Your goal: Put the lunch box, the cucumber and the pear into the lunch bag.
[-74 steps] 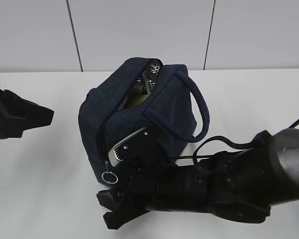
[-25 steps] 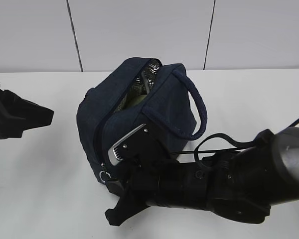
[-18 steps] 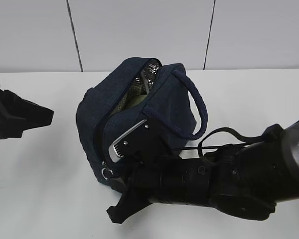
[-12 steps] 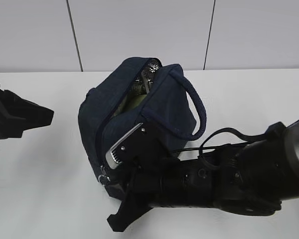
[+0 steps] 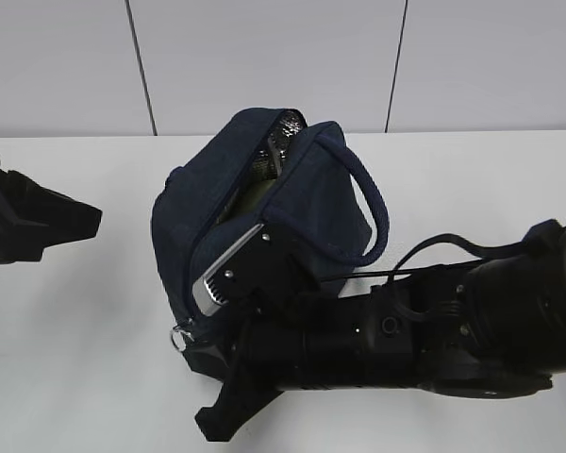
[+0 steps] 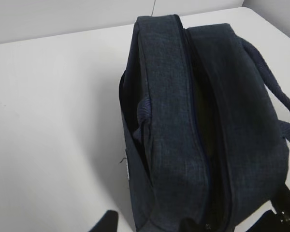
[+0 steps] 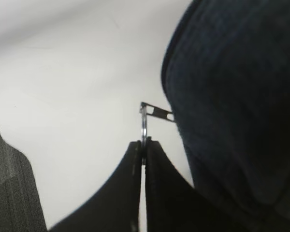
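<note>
The dark navy lunch bag (image 5: 307, 198) stands mid-table, its top partly unzipped, with silvery lining (image 5: 288, 127) and a pale greenish thing (image 5: 257, 193) showing inside. I cannot tell what that thing is. The lunch box, cucumber and pear are otherwise hidden. My right gripper (image 7: 144, 144) is shut on the metal ring pull (image 7: 143, 123) at the bag's near lower corner (image 5: 180, 339). My left gripper (image 5: 92, 219) is open and empty, well left of the bag. The left wrist view shows the bag (image 6: 174, 121) from above and both of that gripper's fingertips (image 6: 107, 223).
The bag's rope-like handle (image 5: 375, 203) arches over its right side. My right arm (image 5: 406, 344) lies across the front of the table below the bag. A white wall (image 5: 264, 57) with panel seams stands behind the white table (image 5: 85, 321).
My right gripper has closed on the ring pull, which hung free 3 s ago, and drawn it left. The bag's near end has shifted and leaned with it. The left arm is still.
</note>
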Robot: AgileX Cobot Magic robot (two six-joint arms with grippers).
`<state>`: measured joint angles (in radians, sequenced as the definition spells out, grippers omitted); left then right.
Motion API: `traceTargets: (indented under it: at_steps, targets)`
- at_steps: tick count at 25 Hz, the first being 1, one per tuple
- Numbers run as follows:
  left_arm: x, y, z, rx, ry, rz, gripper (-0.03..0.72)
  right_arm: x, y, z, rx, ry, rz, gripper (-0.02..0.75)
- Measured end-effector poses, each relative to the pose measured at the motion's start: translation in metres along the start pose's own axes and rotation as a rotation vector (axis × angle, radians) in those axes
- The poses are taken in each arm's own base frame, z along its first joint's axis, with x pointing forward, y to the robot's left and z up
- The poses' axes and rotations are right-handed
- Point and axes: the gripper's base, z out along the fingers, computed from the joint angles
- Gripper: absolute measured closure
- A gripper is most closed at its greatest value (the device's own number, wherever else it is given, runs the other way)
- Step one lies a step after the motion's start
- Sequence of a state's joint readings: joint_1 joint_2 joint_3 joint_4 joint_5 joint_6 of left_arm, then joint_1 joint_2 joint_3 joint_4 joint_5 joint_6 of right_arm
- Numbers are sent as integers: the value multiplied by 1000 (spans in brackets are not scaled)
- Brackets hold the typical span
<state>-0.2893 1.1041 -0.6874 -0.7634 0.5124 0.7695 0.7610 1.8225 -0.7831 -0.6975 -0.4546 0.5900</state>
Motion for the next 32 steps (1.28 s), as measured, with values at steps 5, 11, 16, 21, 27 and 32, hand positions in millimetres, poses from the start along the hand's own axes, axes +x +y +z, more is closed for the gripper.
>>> traceTargets:
  at_steps: [5,11,16,21,27,32]
  targets:
    - [0,0,0,0,0,1,447,-9,0,-9,23,-14,-6,738]
    - [0,0,0,0,1,1,447,-22,1,-18,38,-46,-16,738]
    - [1,-1,0,9,10,1,447,-40,-5,-17,84,-56,-29,738]
    - [4,0,3,13,50,24,447,-60,-9,-17,120,-79,-42,738]
    - [12,7,24,22,141,25,447,-73,-9,-26,140,-107,-52,738]
    - [19,12,38,15,101,43,447,-75,-10,-29,159,-91,-71,738]
